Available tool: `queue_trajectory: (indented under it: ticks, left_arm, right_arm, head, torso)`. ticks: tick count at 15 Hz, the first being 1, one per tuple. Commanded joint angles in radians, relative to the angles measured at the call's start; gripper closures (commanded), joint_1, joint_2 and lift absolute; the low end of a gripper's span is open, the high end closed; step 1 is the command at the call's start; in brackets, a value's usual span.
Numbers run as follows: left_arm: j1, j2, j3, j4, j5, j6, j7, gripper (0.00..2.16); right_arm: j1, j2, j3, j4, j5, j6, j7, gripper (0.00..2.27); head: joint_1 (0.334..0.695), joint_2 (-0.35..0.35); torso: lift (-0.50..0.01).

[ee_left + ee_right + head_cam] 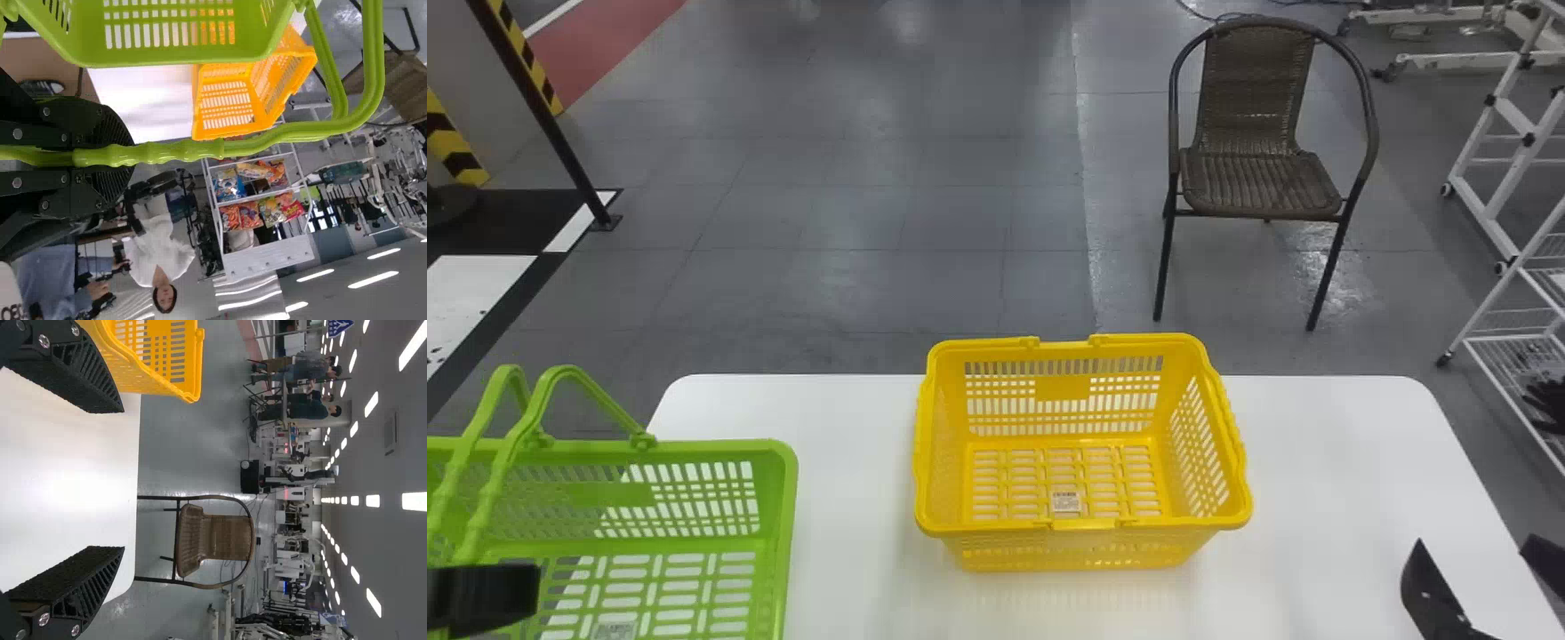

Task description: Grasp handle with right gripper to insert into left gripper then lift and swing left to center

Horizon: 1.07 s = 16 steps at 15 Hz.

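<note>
- Handles (567, 372) of the green slatted plastic basket (784, 498) are arching at the head view's left, beside the yellow plastic basket (996, 558); the black right gripper (1474, 544) is hanging well apart, far right. White labels (1066, 502) are showing, unreadably small.
- Left wrist view: the black left gripper (130, 155), the nearer, is pinching a handle bar running lengthwise between its fingers.
- Right wrist view: the right gripper's fingers are standing spread.
</note>
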Motion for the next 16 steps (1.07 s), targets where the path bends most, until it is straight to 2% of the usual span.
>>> queue_trajectory:
  ticks: [1,6,9,12,16]
  left_arm:
    - [0.048,-0.042,0.009,-0.068,0.028,0.001,0.003,2.09]
    - [0.101,-0.114,-0.011,-0.177,0.088,0.001,0.017,2.09]
    - [0.105,-0.167,-0.076,-0.215,0.097,0.001,0.037,2.09]
    - [0.09,-0.23,-0.146,-0.253,0.096,0.001,0.062,2.09]
    - [0.019,-0.313,-0.26,-0.281,0.092,0.001,0.123,2.09]
  right_arm:
    - [-0.002,0.0,0.001,-0.002,0.0,0.001,0.0,0.07]
    - [0.005,0.0,-0.009,-0.006,0.0,0.004,0.0,0.07]
    - [0.009,0.0,-0.019,-0.011,0.0,0.007,0.0,0.07]
    - [0.012,0.001,-0.023,-0.017,0.0,0.013,0.002,0.07]
    - [0.016,0.001,-0.025,-0.02,0.0,0.01,0.002,0.07]
  head:
    - [0.695,0.051]
    - [0.695,-0.043]
    - [0.695,-0.097]
    - [0.695,-0.18]
    - [0.695,-0.265]
  torso:
    - [0.0]
    - [0.0]
    - [0.0]
    - [0.0]
    - [0.0]
